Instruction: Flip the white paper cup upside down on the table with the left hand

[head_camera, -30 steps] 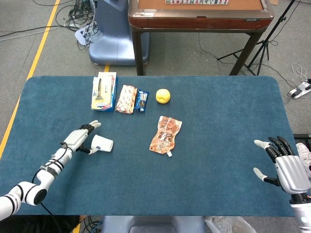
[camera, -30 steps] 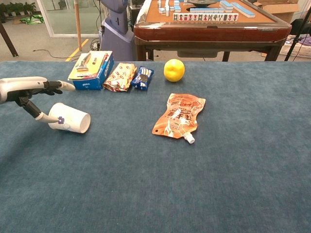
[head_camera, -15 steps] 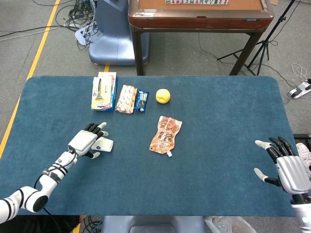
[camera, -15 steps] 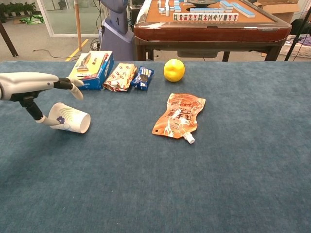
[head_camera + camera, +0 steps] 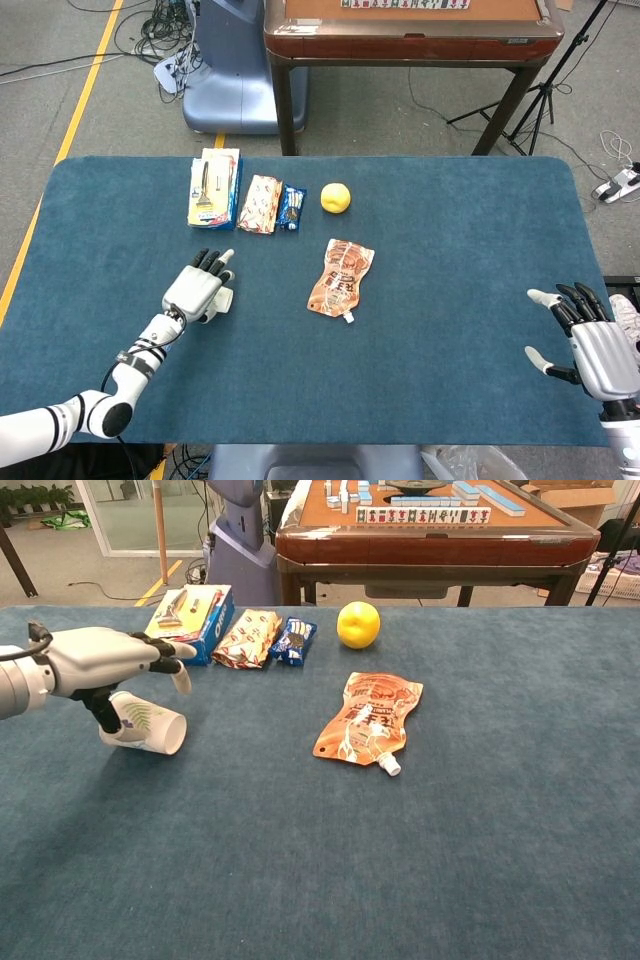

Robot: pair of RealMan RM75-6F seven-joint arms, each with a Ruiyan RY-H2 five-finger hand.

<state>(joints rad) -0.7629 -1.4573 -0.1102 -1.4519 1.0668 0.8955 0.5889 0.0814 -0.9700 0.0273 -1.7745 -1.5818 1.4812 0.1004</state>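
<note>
The white paper cup (image 5: 146,726) lies on its side on the blue table (image 5: 420,860), mouth pointing left. In the head view only a sliver of the cup (image 5: 227,298) shows past my left hand (image 5: 200,288). The left hand (image 5: 108,660) hovers palm-down right over the cup, fingers stretched out above it and the thumb down against the cup's open end. The fingers do not wrap the cup. My right hand (image 5: 590,345) hovers near the table's front right edge with fingers spread and nothing in it.
Along the back of the table lie a yellow-and-blue box (image 5: 188,615), a snack packet (image 5: 245,638), a small blue packet (image 5: 295,640) and a yellow fruit (image 5: 358,624). An orange spouted pouch (image 5: 371,720) lies mid-table. A wooden table (image 5: 410,30) stands behind.
My left hand has moved right, from beside the cup's open end to over the cup. The cup has rolled slightly in place. The right hand has barely moved.
</note>
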